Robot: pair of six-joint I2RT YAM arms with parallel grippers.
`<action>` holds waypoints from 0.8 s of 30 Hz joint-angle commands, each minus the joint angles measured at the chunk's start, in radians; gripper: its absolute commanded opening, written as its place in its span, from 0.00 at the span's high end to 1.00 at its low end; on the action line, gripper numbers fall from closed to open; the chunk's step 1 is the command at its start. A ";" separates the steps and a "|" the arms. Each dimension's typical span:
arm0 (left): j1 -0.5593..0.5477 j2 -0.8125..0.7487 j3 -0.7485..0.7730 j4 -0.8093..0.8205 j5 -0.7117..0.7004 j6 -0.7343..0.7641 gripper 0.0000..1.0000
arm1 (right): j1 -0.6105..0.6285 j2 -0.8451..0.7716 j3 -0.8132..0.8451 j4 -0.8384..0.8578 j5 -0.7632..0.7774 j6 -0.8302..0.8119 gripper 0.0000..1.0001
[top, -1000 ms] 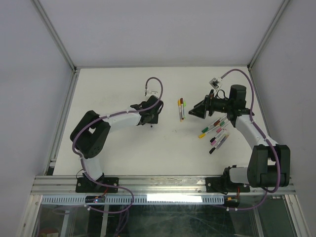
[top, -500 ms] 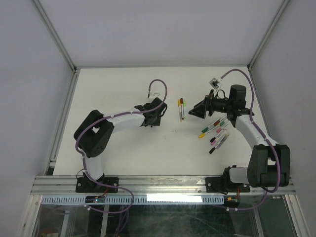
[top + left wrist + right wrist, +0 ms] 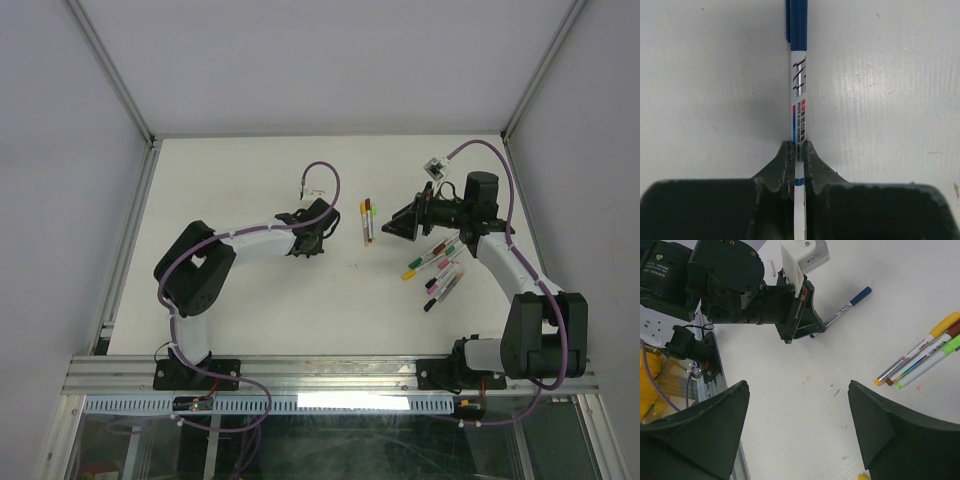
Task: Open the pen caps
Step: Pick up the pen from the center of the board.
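Left gripper (image 3: 798,150): fingers pressed together, pinching the white barrel of a blue pen (image 3: 799,100). The pen lies flat on the table (image 3: 710,90). The barrel runs straight out ahead of the fingertips. The blue cap (image 3: 798,22) sits on the far end of the pen, well ahead of the pinch, with its clip on the left side.

Right gripper (image 3: 797,390): fingers spread wide, nothing between them, held above the table. It points at the left gripper (image 3: 812,330), which is well ahead of it. From this wrist view the blue pen pokes out of the left gripper up and to the right, with the blue cap at its tip.

Three pens (image 3: 917,360) lie side by side ahead of the right gripper and off to its right. Their caps (image 3: 946,324) are yellow, maroon and green, on the ends farther from the fingers. From above, these three pens lie between the two grippers, nearer the right one.

A loose cluster of pens (image 3: 440,265) lies behind the right gripper, beside its forearm. Coloured ends show, but they are too small to make out in detail.
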 commanded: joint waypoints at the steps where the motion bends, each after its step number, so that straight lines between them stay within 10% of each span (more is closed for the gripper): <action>1: -0.019 -0.043 0.010 0.033 0.017 -0.017 1.00 | 0.006 0.000 0.008 0.054 -0.037 0.022 0.18; 12: -0.081 -0.288 -0.193 0.320 0.036 -0.041 1.00 | 0.070 0.042 -0.090 0.303 -0.063 0.171 0.19; 24: -0.203 -0.501 -0.544 1.001 0.060 -0.118 1.00 | 0.231 0.046 -0.235 0.644 0.220 0.597 0.25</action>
